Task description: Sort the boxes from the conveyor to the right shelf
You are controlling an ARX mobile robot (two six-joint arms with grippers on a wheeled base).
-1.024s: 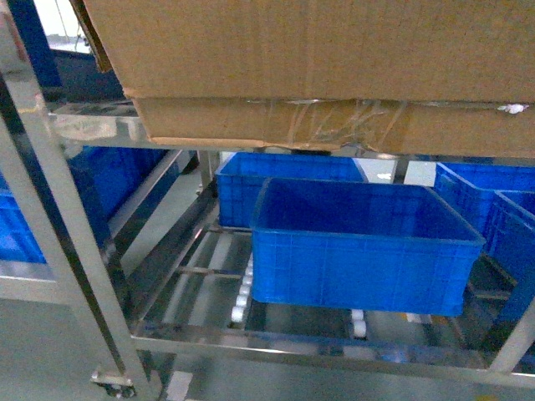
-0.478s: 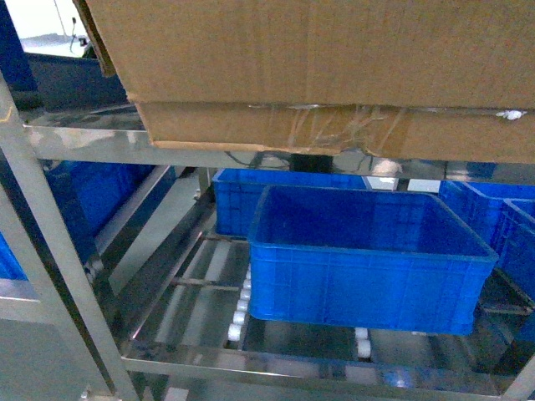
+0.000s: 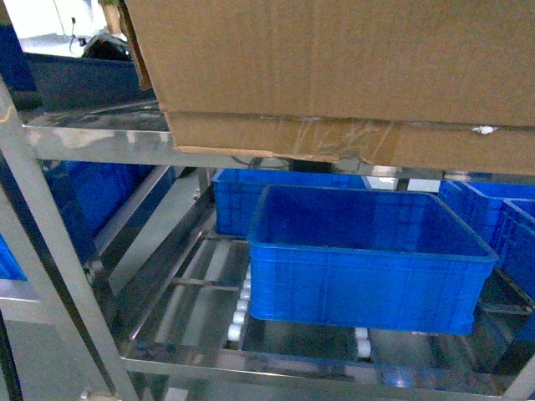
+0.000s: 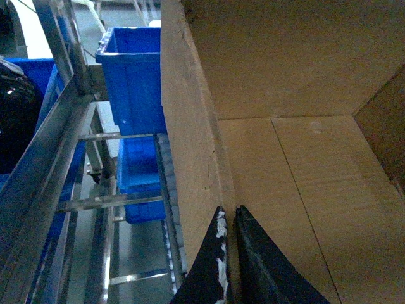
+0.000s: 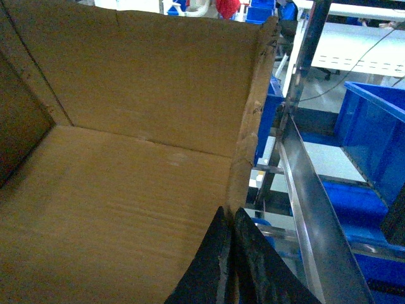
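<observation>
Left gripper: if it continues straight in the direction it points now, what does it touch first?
The left gripper already clamps the cardboard box wall; straight ahead it only follows that wall towards the box's far corner, though depth is unclear.

The scene is dim, with a blue cast overall. In the head view, daylight shows at the upper left, and soft glare streaks the steel rails of the shelf. The cardboard box looks grainy and slightly soft. Both wrist views are darker; the gripper fingers at the bottom edges are blurred, near-black shapes. Bright overexposed patches sit along the top of the right wrist view.
</observation>
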